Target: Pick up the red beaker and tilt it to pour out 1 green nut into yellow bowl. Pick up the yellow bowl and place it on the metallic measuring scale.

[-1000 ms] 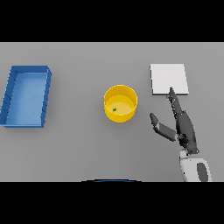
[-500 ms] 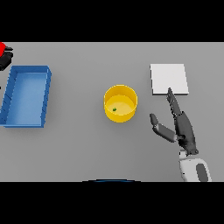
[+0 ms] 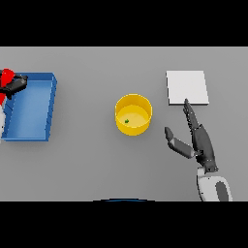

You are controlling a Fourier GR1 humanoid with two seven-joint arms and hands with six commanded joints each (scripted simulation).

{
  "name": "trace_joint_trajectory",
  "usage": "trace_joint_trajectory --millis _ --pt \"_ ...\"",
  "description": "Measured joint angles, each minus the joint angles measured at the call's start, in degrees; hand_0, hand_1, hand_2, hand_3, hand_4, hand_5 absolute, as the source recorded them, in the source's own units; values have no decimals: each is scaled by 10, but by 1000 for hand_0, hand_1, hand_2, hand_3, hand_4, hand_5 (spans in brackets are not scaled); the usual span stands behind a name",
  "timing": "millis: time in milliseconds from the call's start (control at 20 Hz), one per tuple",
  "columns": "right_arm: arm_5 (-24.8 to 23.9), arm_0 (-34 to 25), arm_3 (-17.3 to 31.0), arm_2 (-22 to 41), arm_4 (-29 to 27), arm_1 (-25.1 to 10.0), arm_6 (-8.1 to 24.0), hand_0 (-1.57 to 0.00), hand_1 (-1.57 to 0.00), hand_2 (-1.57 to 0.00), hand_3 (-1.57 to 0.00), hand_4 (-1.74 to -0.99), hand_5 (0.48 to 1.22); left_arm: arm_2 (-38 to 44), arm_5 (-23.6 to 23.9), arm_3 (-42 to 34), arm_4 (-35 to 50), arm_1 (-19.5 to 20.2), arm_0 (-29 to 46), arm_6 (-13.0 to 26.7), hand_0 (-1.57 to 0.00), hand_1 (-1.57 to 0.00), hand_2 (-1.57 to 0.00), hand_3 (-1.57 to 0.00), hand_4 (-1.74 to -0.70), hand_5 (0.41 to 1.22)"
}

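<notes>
The yellow bowl (image 3: pixel 133 114) stands upright at the table's middle with one green nut (image 3: pixel 127 121) inside. My right hand (image 3: pixel 198 140) rests open to the right of the bowl, fingers straight and pointing at the flat metallic scale (image 3: pixel 187 87) just beyond them, thumb spread toward the bowl, touching neither. At the far left edge my left hand (image 3: pixel 14 85) shows only as dark fingers wrapped round the red beaker (image 3: pixel 7 77), above the left rim of the blue tray; most of the beaker is cut off by the picture's edge.
A blue rectangular tray (image 3: pixel 29 106) lies at the left of the grey table, with the left hand and beaker over its far left corner.
The left hand with the red beaker has come into view at the far left and moved lower and a little rightward over the tray's corner. The right hand, bowl and scale are unmoved.
</notes>
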Motion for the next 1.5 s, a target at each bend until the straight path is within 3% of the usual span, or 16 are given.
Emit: trace_joint_trajectory --millis 100,150,200,450,600,700,750,850,1050,1250,1500 --pt "0 -3 -2 -6 -4 -6 0 1 1 1 1 -1150 671 6 -49 -21 39 4 9 -5 -751 -687 -653 -675 -1050 683" --pt "1 3 -1 -5 -5 -4 -12 1 1 1 1 -1153 670 13 -68 -33 62 4 21 -6 -601 -550 -522 -539 -976 664" --pt "0 -5 4 -4 -5 0 -2 1 1 1 1 -1155 670 8 -85 -35 61 15 25 4 -481 -440 -418 -431 -915 651" --pt "-8 -6 2 -3 10 -6 1 1 1 1 1 -1158 665 -27 -109 -11 17 34 10 22 -157 -143 -136 -141 -801 627" --pt "-10 -4 4 -3 15 -9 4 1 1 1 1 -1144 644 -32 -91 -14 4 32 15 -6 -80 -73 -69 -72 -776 631" --pt "-21 -12 -8 1 39 -16 42 1 1 1 1 -1115 638 -31 -80 -22 7 22 13 -17 -51 -46 -44 -45 -779 635" --pt "-15 -22 -5 12 50 -18 46 1 1 1 1 -1087 649 -28 -73 -24 11 17 14 -32 -40 -37 -35 -36 -784 644" --pt "16 -40 5 24 61 -47 23 1 1 1 1 -1088 665 -20 -67 -28 23 10 10 -36 -25 -23 -22 -23 -793 657" --pt "56 -108 14 69 157 -120 62 1 1 1 1 -1132 631 -19 -67 -43 33 -1 23 -38 -10 -9 -8 -9 -802 678" --pt "97 -191 56 135 253 -168 45 1 1 1 1 -1152 632 -16 -73 -44 38 0 23 -34 -3 -3 -3 -3 -811 688" --pt "143 -277 113 199 318 -198 0 1 1 1 1 -1161 643 -13 -79 -45 40 6 23 -36 0 0 0 0 -805 691"
